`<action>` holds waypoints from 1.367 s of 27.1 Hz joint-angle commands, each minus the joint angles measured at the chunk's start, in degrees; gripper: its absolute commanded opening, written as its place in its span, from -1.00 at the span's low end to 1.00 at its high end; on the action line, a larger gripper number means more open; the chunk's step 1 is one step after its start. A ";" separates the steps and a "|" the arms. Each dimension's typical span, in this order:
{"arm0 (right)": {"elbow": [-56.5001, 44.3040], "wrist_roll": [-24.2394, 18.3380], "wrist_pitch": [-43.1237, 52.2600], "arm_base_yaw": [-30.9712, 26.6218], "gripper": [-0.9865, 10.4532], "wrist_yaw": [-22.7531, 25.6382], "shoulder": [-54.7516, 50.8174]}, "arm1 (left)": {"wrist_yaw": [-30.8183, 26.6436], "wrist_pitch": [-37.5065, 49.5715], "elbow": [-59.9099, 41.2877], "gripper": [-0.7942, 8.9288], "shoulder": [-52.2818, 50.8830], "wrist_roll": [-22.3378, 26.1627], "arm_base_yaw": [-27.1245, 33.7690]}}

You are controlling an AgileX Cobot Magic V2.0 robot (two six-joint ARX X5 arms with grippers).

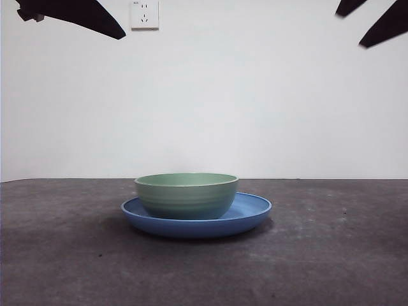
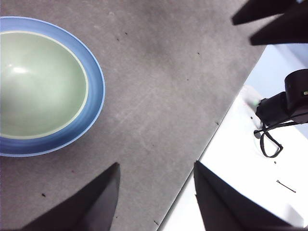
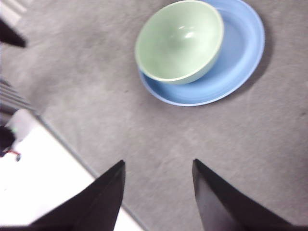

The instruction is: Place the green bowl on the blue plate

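Two dishes sit together in the middle of a dark grey table (image 1: 331,255), and judging by how they lie, the task looks finished: the green bowl (image 1: 186,195) already rests inside the blue plate (image 1: 255,210), with nothing holding it. Going left to right in the front view, a black arm tip shows at the top left corner, then a white wall socket (image 1: 145,14) high on the pale wall, then the stacked dishes low at centre, then two more black tips at the top right corner. The bowl stands upright, its mouth facing straight up, and it sits toward the left side of the plate, so more bare blue rim shows on the right. Both dishes are round, so neither has a long axis or a pointing direction. The left gripper (image 2: 156,197) hangs above bare table with its jaws part open and empty, the dishes off to one side. The right gripper (image 3: 158,192) is likewise part open and empty, well apart from the dishes. As far as can be judged, nothing remains but for the arms to stay clear.
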 commanded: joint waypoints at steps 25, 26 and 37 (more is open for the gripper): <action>1.20 -2.23 -0.33 0.35 -0.82 -0.57 -2.45 | 0.50 0.48 0.57 -0.82 0.22 0.52 -0.35; 1.20 -2.23 -0.28 0.33 -0.82 -0.57 -2.45 | 0.50 0.50 0.57 -0.82 0.22 0.52 -0.35; 1.20 -2.23 -0.26 0.33 -0.82 -0.57 -2.45 | 0.50 0.52 0.57 -0.82 0.22 0.52 -0.35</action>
